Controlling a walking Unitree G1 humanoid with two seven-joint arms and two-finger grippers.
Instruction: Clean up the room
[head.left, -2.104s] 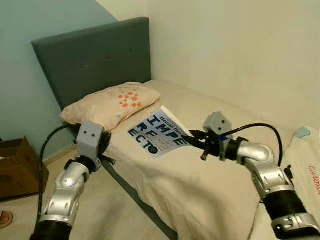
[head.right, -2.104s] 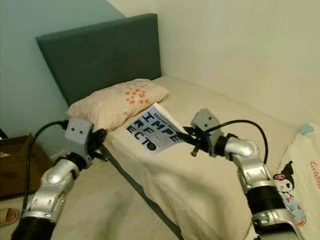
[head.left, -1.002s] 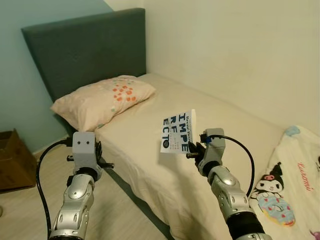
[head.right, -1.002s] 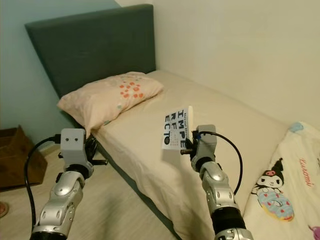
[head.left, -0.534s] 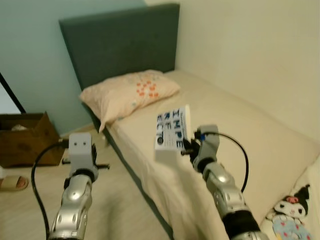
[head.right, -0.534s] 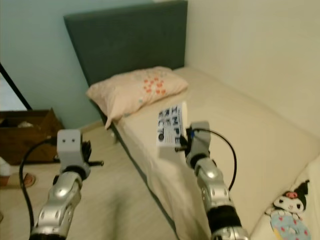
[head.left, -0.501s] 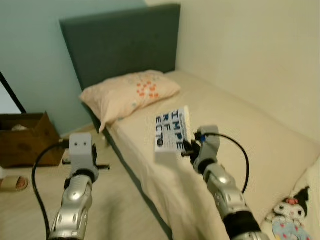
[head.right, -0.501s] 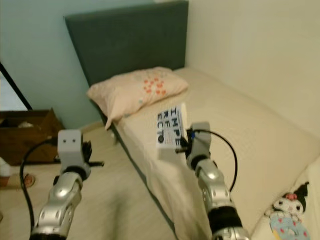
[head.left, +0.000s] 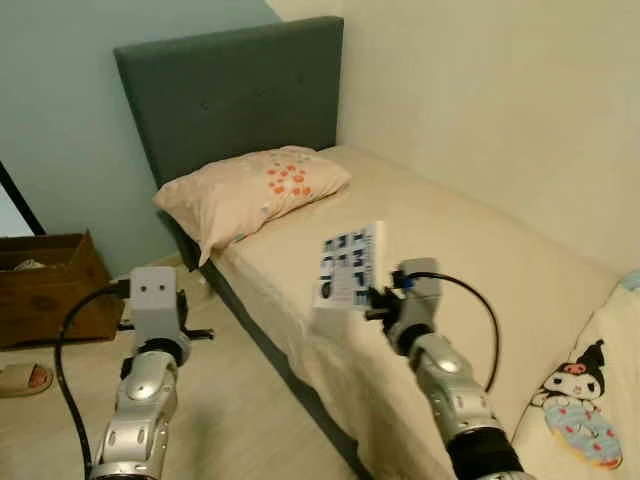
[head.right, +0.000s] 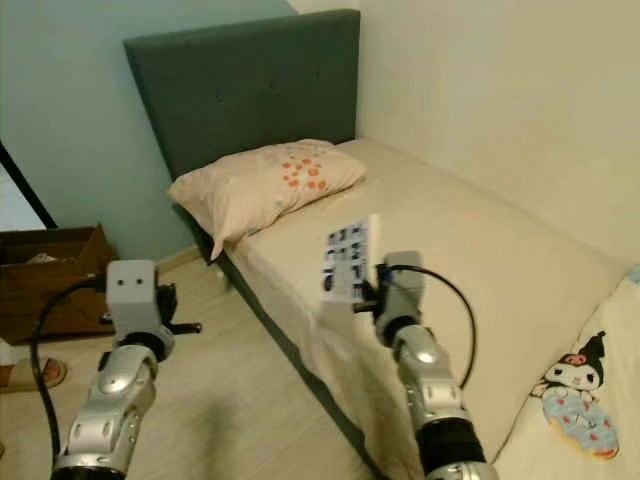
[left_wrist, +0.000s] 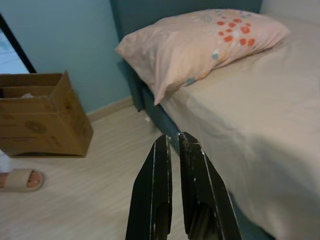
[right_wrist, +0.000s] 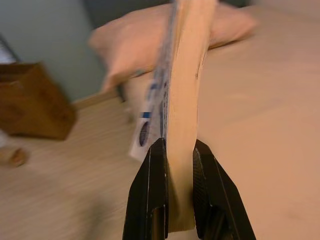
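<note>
The right gripper (right_wrist: 172, 150), fingers clamped on the book (head.left: 350, 266), has lifted it off the bed (head.left: 470, 250); the left gripper (left_wrist: 174, 145), fingers together, is idle; a place for the book comes next.

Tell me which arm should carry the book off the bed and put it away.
Right. The right gripper is shut on the book, held upright above the bed. The left gripper hangs shut and empty over the floor.

Bed (head.left: 480, 250) with beige sheet against cream wall (head.left: 500, 100) — dark grey padded headboard (head.left: 230, 90) on pale blue wall (head.left: 60, 130). Light wood floor (head.left: 250, 420); cardboard box (head.left: 45, 290) by blue wall.
</note>
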